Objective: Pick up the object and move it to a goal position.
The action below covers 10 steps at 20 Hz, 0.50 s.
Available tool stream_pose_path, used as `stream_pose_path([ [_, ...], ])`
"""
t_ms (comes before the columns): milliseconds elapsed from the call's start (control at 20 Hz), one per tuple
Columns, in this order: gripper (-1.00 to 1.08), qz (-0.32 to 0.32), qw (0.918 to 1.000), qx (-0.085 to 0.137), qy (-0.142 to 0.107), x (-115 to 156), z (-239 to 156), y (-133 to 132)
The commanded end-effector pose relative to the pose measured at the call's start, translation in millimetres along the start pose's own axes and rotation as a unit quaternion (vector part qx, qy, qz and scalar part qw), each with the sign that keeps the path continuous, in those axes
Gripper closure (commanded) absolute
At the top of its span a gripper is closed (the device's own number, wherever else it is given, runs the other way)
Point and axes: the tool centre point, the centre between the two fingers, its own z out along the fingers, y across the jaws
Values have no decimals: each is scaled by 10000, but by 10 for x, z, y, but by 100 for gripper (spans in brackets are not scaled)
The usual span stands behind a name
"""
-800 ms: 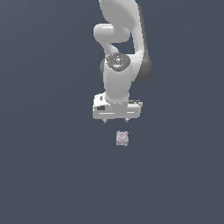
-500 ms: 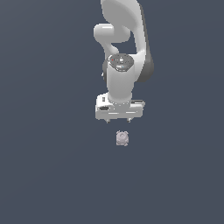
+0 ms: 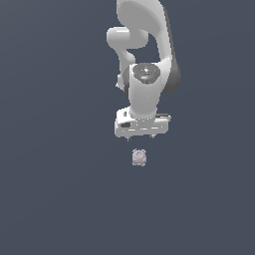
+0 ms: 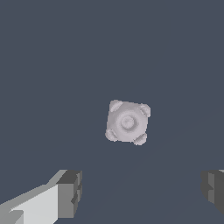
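The object (image 3: 139, 157) lies nearest on the bare dark bench (image 3: 55, 199), a squat lump with no clear long axis, round-marked face turned up, knobbly corners skewed slightly in the wrist view. Open bench surrounds it on every side. Beyond it hangs the pincer (image 3: 142, 135), fingers (image 4: 70, 192) spread wide, holding nothing. The arm (image 3: 147, 60) has shifted sideways since a moment ago.
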Motion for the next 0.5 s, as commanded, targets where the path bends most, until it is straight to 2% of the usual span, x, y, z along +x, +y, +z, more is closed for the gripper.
stream_pose_path([
  [0, -92, 49, 10000, -7, -4, 22, 49, 0],
  [450, -92, 487, 9988, -87, 1, 214, 450, 21],
])
